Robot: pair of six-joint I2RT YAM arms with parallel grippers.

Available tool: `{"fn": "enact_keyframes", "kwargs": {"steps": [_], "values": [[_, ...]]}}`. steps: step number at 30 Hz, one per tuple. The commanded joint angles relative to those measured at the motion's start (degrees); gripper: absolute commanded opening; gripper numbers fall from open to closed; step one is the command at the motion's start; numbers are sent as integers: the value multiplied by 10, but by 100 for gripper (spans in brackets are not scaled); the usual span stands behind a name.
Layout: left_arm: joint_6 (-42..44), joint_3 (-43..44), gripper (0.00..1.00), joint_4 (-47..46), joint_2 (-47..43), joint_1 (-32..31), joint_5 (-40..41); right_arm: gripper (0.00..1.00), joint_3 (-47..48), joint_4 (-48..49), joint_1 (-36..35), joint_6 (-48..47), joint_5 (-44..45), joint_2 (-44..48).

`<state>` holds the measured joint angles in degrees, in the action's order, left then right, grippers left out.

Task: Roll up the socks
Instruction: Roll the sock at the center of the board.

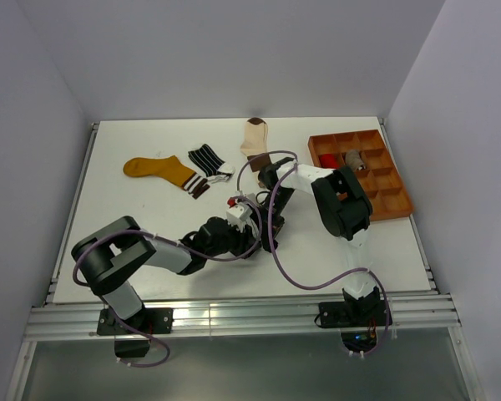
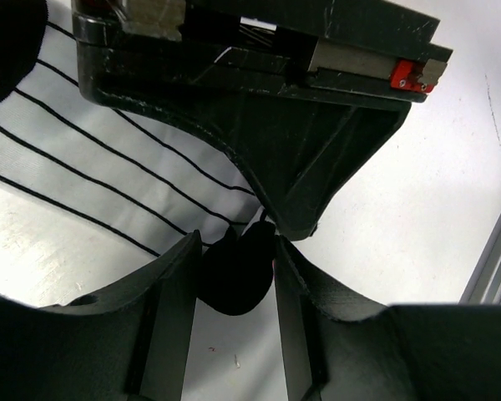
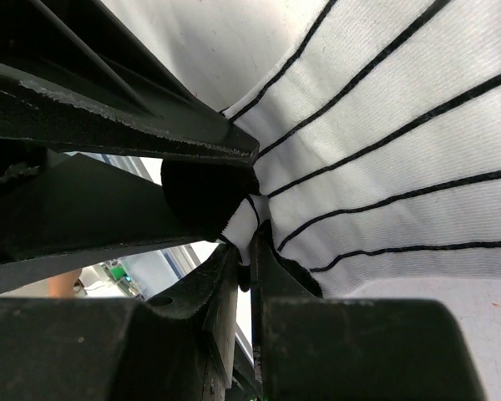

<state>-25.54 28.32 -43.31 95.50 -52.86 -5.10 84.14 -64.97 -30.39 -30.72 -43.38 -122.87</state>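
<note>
Item: striped sock [image 2: 108, 142], middle of bench [image 1: 134, 205], held from one side | left gripper [image 2: 234, 255]: closing on its black tip | right gripper [image 3: 252, 251]: closed on its white edge | mustard sock [image 1: 157, 169], black sock [image 1: 205, 158], cream sock [image 1: 255, 136]: lying flat at far side | tray [image 1: 382, 177]: far right corner

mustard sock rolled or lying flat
Lying flat: the mustard sock stretches out full length on the table, unrolled.

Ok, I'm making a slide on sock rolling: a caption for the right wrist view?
Right gripper pinching the edge of the white black-striped sock, close-up.
</note>
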Motion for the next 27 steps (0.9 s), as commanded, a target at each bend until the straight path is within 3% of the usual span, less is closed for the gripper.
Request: {"fn": "enact_keyframes", "kwargs": {"steps": [1,7,10,14,22,27], "values": [[14,17,46,-8,8,-3,-8,11,23,-2,-5,2,-4,0],[5,17,40,-22,22,-3,-18,11,28,0,-5,8,-2,-2],[-2,15,28,-28,26,-3,-29,11,29,4,-5,12,-2,-4],[-16,3,0,-46,32,-2,-46,13,27,10,-5,17,2,-1],[-63,-40,0,-90,38,39,-109,30,0,64,8,50,25,58],[-92,-39,0,-50,34,86,-152,37,-7,102,47,69,35,104]]}}
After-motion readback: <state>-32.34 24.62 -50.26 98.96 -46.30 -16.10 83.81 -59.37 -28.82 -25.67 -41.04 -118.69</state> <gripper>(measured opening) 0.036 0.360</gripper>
